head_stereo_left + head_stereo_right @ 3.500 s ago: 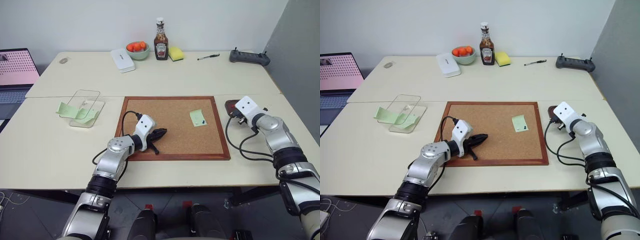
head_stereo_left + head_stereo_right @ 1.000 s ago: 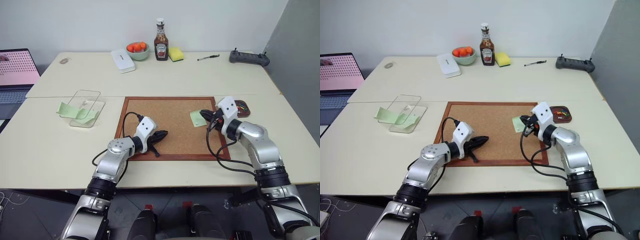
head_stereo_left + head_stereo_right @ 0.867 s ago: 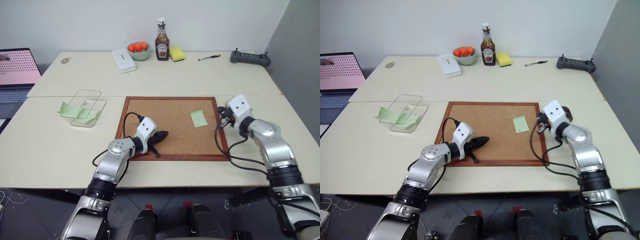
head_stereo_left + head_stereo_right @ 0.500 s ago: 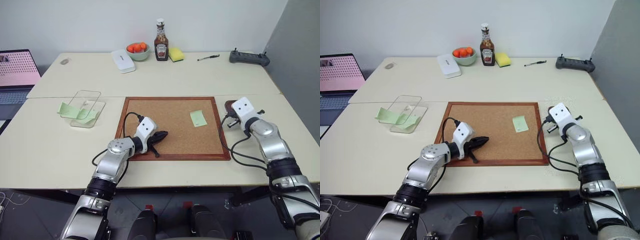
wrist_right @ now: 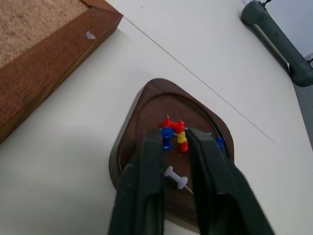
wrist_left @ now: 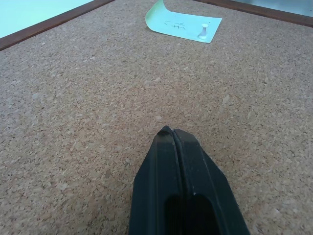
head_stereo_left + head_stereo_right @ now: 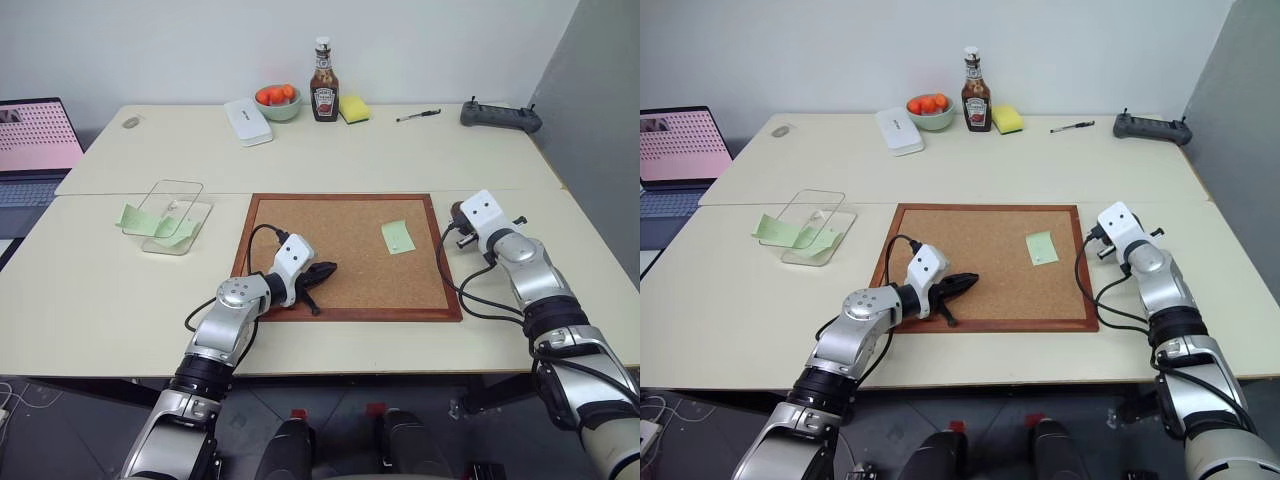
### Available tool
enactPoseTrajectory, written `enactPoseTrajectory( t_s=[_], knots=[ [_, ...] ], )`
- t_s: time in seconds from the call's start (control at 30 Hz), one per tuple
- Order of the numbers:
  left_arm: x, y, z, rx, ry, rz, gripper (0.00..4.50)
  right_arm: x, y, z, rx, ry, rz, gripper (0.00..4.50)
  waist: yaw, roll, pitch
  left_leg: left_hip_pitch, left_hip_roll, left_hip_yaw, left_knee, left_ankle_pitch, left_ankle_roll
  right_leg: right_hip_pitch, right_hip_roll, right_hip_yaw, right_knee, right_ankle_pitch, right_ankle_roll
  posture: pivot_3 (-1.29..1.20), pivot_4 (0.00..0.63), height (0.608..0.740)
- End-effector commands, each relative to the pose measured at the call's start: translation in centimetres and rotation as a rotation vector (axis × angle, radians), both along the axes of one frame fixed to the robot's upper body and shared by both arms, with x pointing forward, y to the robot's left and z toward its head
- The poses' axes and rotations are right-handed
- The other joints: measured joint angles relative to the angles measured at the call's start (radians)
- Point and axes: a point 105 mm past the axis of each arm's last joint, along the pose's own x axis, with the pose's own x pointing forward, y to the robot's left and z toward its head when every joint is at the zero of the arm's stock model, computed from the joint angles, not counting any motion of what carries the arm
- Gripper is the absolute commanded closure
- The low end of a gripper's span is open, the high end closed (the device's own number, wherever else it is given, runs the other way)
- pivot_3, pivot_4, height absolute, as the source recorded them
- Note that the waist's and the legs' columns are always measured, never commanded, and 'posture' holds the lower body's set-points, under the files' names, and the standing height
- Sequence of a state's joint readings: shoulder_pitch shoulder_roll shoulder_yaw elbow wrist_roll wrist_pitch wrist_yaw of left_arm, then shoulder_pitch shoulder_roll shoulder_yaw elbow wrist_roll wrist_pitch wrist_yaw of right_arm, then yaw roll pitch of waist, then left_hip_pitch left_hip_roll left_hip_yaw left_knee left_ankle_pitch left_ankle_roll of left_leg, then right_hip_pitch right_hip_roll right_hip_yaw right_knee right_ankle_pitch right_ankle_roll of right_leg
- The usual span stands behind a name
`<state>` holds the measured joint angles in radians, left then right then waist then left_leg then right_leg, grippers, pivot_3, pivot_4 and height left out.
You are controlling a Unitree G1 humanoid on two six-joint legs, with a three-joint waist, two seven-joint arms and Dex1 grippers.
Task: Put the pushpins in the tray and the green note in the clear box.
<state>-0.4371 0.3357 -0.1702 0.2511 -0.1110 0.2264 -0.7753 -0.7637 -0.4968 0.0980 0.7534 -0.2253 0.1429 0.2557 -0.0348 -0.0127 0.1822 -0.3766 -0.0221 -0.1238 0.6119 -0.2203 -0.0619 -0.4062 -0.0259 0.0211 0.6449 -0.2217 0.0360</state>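
The green note (image 7: 397, 236) lies on the right part of the corkboard (image 7: 345, 290), held by a white pushpin (image 6: 202, 32). My left gripper (image 7: 322, 270) rests shut and empty on the cork, pointing toward the note. My right gripper (image 5: 175, 134) hovers open over the dark red-brown tray (image 5: 151, 103), just right of the board. Red, blue and yellow pushpins (image 5: 174, 126) sit in the tray, and a white pushpin (image 5: 176, 177) lies loose between the fingers. The clear box (image 7: 170, 212) stands far left with green paper (image 7: 132, 217) at and beside it.
Along the back edge stand a white case (image 7: 246, 120), a bowl of orange fruit (image 7: 275, 100), a ketchup bottle (image 7: 323, 85), a yellow sponge (image 7: 351, 107), a pen (image 7: 417, 115) and a grey controller (image 7: 500, 115). A laptop (image 7: 35, 135) sits far left.
My right gripper left the green note, moved right to the tray and parted its fingers; a white pushpin now lies in the tray. The left arm stayed still.
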Motion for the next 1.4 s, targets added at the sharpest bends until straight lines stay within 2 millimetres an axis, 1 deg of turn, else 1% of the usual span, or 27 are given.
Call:
enactPoseTrajectory(
  t_s=[0.03,0.1,0.13,0.17,0.3,0.4,0.43,0.57,0.63,0.7,0.77,0.87,1.03,1.07,1.2,1.33,1.4],
  knots=[
    [-1.0,0.2,-2.9,0.054,0.097,0.001,4.5,0.5,0.0,1.7,0.006,-0.059,-0.006,2.66,0.0,0.0,0.0,0.0,0.0,0.0,0.0,0.0,0.0,0.0,0.0,0.0,0.0,0.0,0.0,0.0,0.15,0.74],
    [-1.0,0.2,-3.0,0.055,0.097,0.0,4.5,0.5,-0.1,1.9,0.007,-0.064,-0.009,2.12,0.0,0.0,0.0,0.0,0.0,0.0,0.0,0.0,0.0,0.0,0.0,0.0,0.0,0.0,0.0,0.0,0.15,0.74],
    [-1.0,0.2,-3.0,0.055,0.097,-0.001,4.5,0.5,-0.2,1.9,0.008,-0.065,-0.011,1.95,0.0,0.0,0.0,0.0,0.0,0.0,0.0,0.0,0.0,0.0,0.0,0.0,0.0,0.0,0.0,0.0,0.15,0.74],
    [-1.0,0.2,-3.0,0.055,0.097,-0.001,4.5,0.5,-0.2,2.0,0.009,-0.066,-0.013,1.66,0.0,0.0,0.0,0.0,0.0,0.0,0.0,0.0,0.0,0.0,0.0,0.0,0.0,0.0,0.0,0.0,0.15,0.74],
    [-1.1,0.2,-3.0,0.055,0.096,-0.003,4.5,0.4,-0.5,2.4,0.013,-0.087,-0.023,0.88,0.0,0.0,0.0,0.0,0.0,0.0,0.0,0.0,0.0,0.0,0.0,0.0,0.0,0.0,0.0,0.0,0.15,0.74],
    [-1.1,0.2,-2.9,0.054,0.096,-0.002,4.5,0.1,-0.3,3.2,0.043,-0.112,-0.005,0.25,0.0,0.0,0.0,0.0,0.0,0.0,0.0,0.0,0.0,0.0,0.0,0.0,0.0,0.0,0.0,0.0,0.15,0.74],
    [-1.1,0.2,-2.9,0.053,0.096,-0.001,4.5,0.0,-0.1,3.5,0.056,-0.117,0.008,0.11,0.0,0.0,0.0,0.0,0.0,0.0,0.0,0.0,0.0,0.0,0.0,0.0,0.0,0.0,0.0,0.0,0.15,0.74],
    [-1.1,0.3,-3.0,0.053,0.098,0.003,4.5,-1.1,1.3,4.6,0.177,-0.12,0.08,0.11,0.0,0.0,0.0,0.0,0.0,0.0,0.0,0.0,0.0,0.0,0.0,0.0,0.0,0.0,0.0,0.0,0.15,0.74],
    [-1.2,0.4,-3.0,0.053,0.1,0.003,4.5,-1.7,2.5,5.1,0.276,-0.118,0.143,0.11,0.001,0.0,0.0,0.0,0.0,-0.001,0.0,0.0,0.0,0.0,0.0,0.0,0.0,0.0,0.0,0.0,0.15,0.74],
    [-1.2,0.4,-3.0,0.053,0.101,0.004,4.5,-2.6,4.1,5.0,0.375,-0.081,0.211,0.11,0.001,0.0,0.0,0.0,0.0,-0.001,0.0,0.0,0.0,0.0,0.0,-0.001,0.0,0.0,0.0,0.0,0.15,0.74],
    [-1.2,0.4,-3.0,0.054,0.101,0.004,4.5,-3.6,5.5,4.4,0.443,-0.036,0.276,0.11,0.001,0.0,0.0,0.0,0.0,-0.001,0.0,0.0,0.0,0.0,0.0,-0.001,0.0,0.0,0.0,0.0,0.15,0.74],
    [-1.1,0.5,-3.0,0.054,0.101,0.005,4.5,-5.3,7.7,2.9,0.486,0.037,0.364,0.11,0.001,0.001,0.0,0.0,0.0,-0.002,0.0,0.0,0.0,0.0,0.0,-0.002,0.0,0.0,0.0,0.0,0.15,0.74],
    [-1.0,0.6,-2.9,0.051,0.1,0.009,4.5,-6.7,10.8,1.0,0.568,0.105,0.409,0.11,0.001,0.001,0.0,0.0,0.0,-0.002,0.0,0.0,0.0,0.0,0.0,-0.002,0.0,0.0,0.0,0.0,0.15,0.74],
    [-1.0,0.6,-2.9,0.051,0.099,0.01,4.5,-6.8,11.4,0.6,0.581,0.112,0.41,0.11,0.001,0.001,0.0,0.0,0.001,-0.002,0.0,0.0,0.0,0.0,0.0,-0.002,0.0,0.0,0.0,0.0,0.15,0.74],
    [-1.0,0.6,-2.8,0.049,0.101,0.01,4.5,-6.6,12.6,-0.2,0.609,0.123,0.401,0.11,0.001,0.001,0.0,0.0,0.001,-0.002,0.0,0.0,0.0,0.0,0.001,-0.002,0.0,0.0,0.0,0.0,0.15,0.74],
    [-1.0,0.6,-2.8,0.049,0.102,0.009,4.5,-6.1,12.9,-0.5,0.606,0.112,0.388,0.11,0.001,0.001,0.0,-0.001,0.001,-0.002,0.0,0.0,0.0,0.0,0.0,-0.002,-0.001,0.0,0.0,0.0,0.15,0.74],
    [-1.0,0.6,-2.8,0.049,0.101,0.011,4.5,-5.7,12.6,-0.5,0.611,0.099,0.371,0.49,0.001,0.001,0.0,0.0,0.001,-0.002,0.0,0.0,0.0,0.0,0.0,-0.003,-0.001,0.0,0.0,0.0,0.15,0.74]
  ],
)
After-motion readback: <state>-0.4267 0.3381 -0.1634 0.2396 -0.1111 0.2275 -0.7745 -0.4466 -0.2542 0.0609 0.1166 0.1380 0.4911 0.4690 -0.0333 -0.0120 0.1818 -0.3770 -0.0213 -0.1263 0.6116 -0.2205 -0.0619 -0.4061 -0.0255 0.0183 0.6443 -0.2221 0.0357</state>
